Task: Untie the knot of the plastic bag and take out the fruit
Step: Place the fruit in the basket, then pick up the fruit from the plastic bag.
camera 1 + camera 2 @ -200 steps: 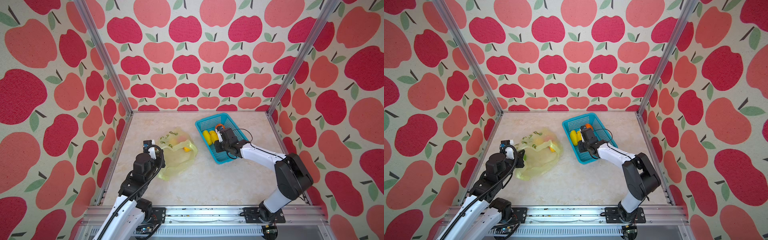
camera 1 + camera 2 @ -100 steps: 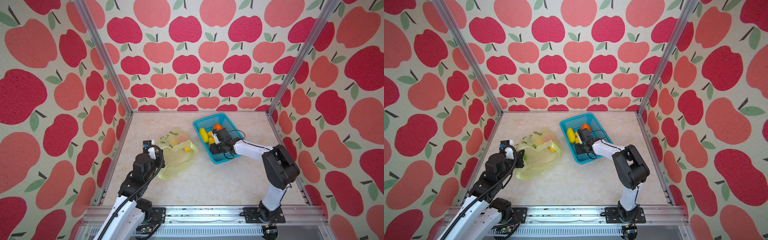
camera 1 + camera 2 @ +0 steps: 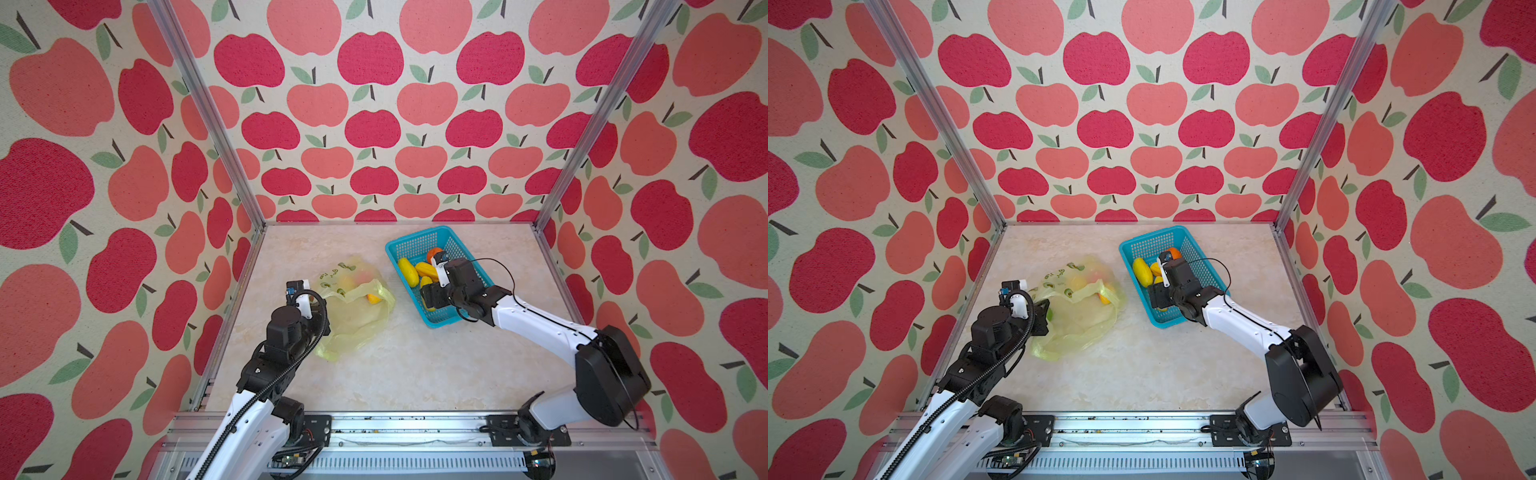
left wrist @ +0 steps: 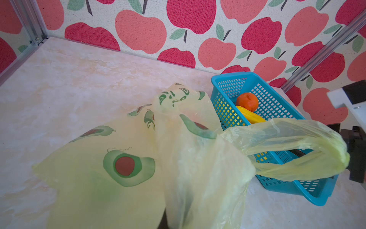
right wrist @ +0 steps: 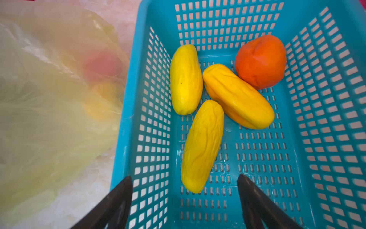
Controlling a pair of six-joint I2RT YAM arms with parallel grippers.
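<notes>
four fruit (image 5: 202,146) lie in the turquoise basket (image 5: 126,119); right fingers (image 5: 118,198) spread empty above them. left fingers (image 3: 1042,309) pinch the plastic bag (image 3: 1075,316) on the desk (image 3: 1142,365), likely to hold its mouth open.

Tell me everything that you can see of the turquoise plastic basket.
The turquoise perforated plastic basket is rectangular, with slotted walls and floor. It stands upright on the marbled tabletop, askew, beside the pale-yellow plastic bag. Inside lie three yellow oblong fruits and one orange round fruit. The right claw hangs open over its near end.
</notes>
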